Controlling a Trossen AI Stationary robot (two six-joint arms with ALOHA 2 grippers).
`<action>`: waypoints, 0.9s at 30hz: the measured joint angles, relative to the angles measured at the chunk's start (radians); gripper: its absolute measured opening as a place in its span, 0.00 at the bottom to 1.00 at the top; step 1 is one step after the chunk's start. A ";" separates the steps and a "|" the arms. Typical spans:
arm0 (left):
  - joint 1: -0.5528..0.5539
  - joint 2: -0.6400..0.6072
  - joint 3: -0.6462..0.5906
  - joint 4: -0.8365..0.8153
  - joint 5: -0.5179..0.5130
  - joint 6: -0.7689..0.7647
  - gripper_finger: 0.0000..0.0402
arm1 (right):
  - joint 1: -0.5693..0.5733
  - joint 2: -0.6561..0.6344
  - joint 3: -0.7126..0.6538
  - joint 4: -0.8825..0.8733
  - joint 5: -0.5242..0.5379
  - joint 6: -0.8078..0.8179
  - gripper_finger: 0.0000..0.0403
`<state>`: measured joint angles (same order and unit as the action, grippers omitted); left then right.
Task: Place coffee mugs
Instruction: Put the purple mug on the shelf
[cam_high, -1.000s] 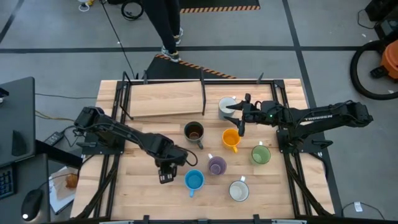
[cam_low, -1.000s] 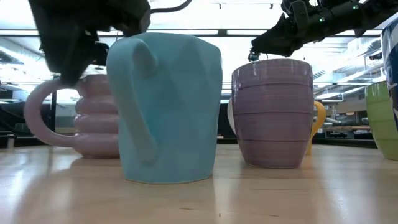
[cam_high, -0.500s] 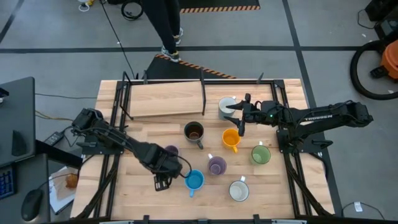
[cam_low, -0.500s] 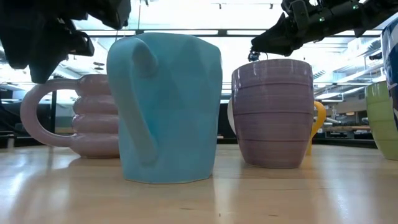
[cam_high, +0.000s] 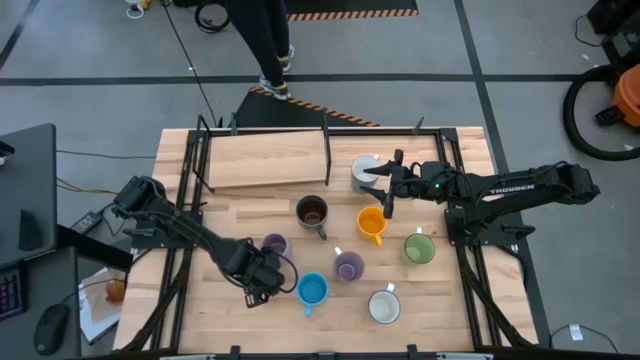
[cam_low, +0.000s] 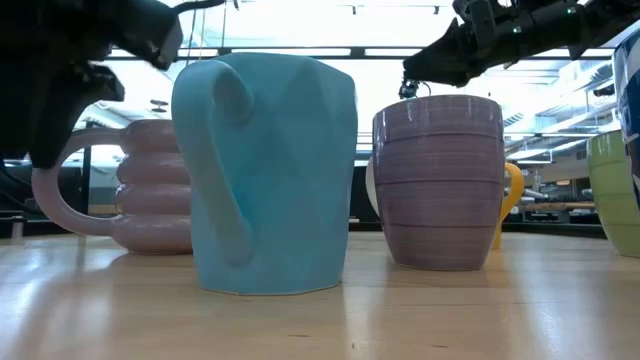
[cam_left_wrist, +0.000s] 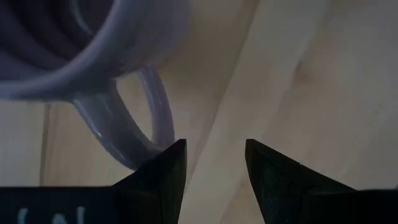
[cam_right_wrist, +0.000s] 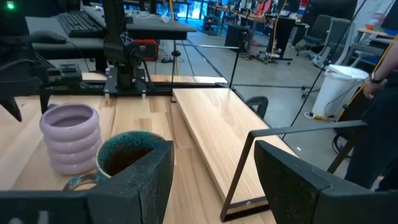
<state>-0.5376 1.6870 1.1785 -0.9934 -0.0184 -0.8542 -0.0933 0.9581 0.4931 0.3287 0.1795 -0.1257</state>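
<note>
- Two grippers open, holding nothing.
- Left gripper (cam_high: 262, 285) just beside ribbed lilac mug (cam_high: 274, 245), fingers empty by its handle.
- Right gripper (cam_high: 385, 185) between white mug (cam_high: 364, 172) and orange mug (cam_high: 371, 223).

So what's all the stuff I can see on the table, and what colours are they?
lilac mugs: two, pale purple, left of middle and middle.
blue mug: one, front, left of middle.
brown mug: one, dark, centre.
orange mug: one, right of centre.
green mug: one, right.
white mugs: two, one front, one at the back.
wooden board: one, pale, back.
person's legs: dark, beyond the table.
left gripper: open, empty, front left.
right gripper: open, back right.
</note>
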 joint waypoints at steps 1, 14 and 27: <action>-0.003 0.000 -0.003 -0.001 -0.012 -0.006 0.43 | 0.000 0.000 0.000 0.005 0.000 -0.004 0.57; -0.011 0.000 -0.008 -0.109 -0.160 -0.031 0.43 | 0.000 0.000 0.000 0.036 -0.005 -0.016 0.57; -0.009 0.000 -0.008 -0.249 -0.293 -0.020 0.43 | 0.000 0.000 0.000 0.033 -0.025 -0.009 0.57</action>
<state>-0.5468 1.6871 1.1706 -1.2422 -0.3118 -0.8745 -0.0929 0.9581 0.4931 0.3618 0.1546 -0.1349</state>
